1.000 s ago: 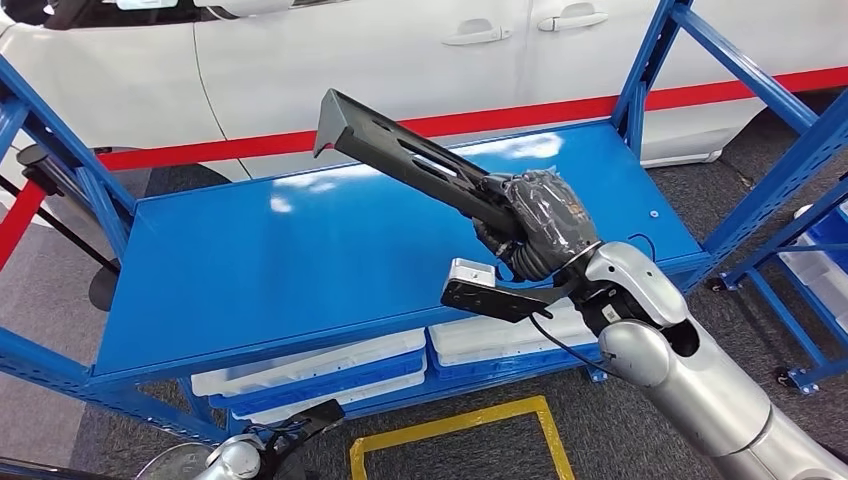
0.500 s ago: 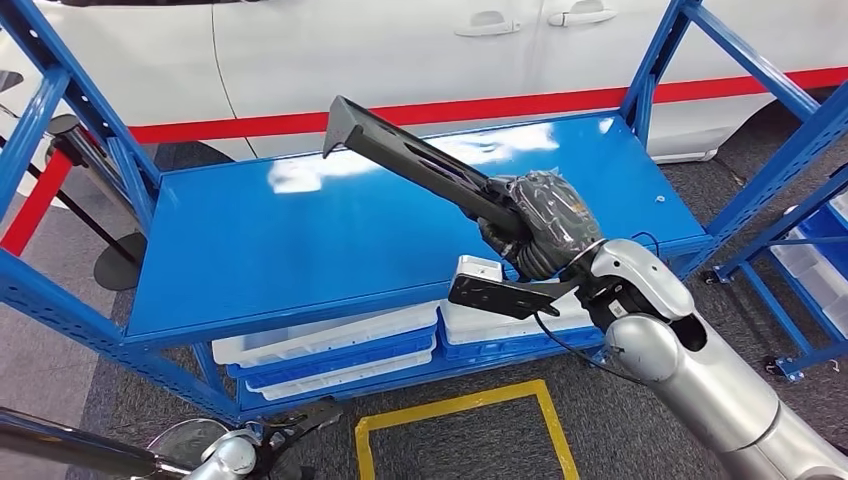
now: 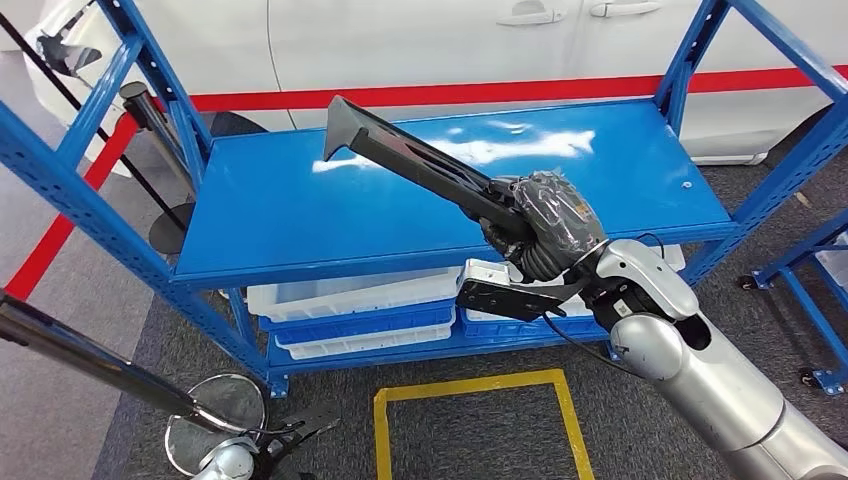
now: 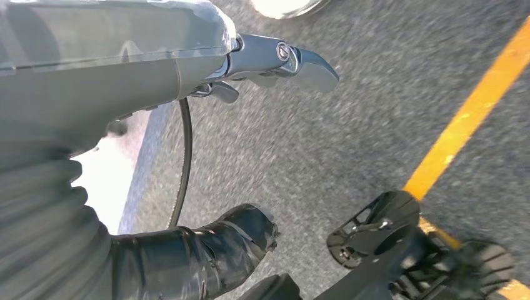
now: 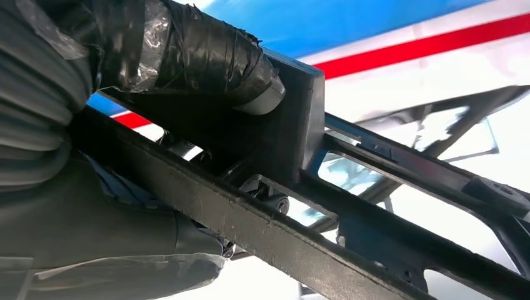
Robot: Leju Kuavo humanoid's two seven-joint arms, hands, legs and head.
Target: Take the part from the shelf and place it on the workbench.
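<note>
The part point(image 3: 420, 165) is a long black slotted bar with a bent end plate. My right hand point(image 3: 545, 225) grips it at its near end and holds it slanted up and to the left, above the blue shelf board point(image 3: 300, 220). The part touches nothing on the shelf. In the right wrist view my taped fingers point(image 5: 206, 56) wrap over the bar's block, and the part's rails point(image 5: 250, 225) run past them. My left hand point(image 4: 156, 75) hangs low over the grey floor with its fingers apart and nothing in it. The left arm's end point(image 3: 232, 462) sits at the bottom left of the head view.
A white car point(image 3: 400, 40) with a red barrier belt in front of it stands behind the blue rack. White bins point(image 3: 350, 305) lie on the lower shelf. Yellow floor tape point(image 3: 470, 385) frames a square in front. A dark pole point(image 3: 90, 360) and round base point(image 3: 215, 420) stand at the left. Another blue rack point(image 3: 810, 290) is at the right.
The whole picture has shifted: the camera has swung left, so the rack sits further right and the pole has come into view. My right hand has kept hold of the part.
</note>
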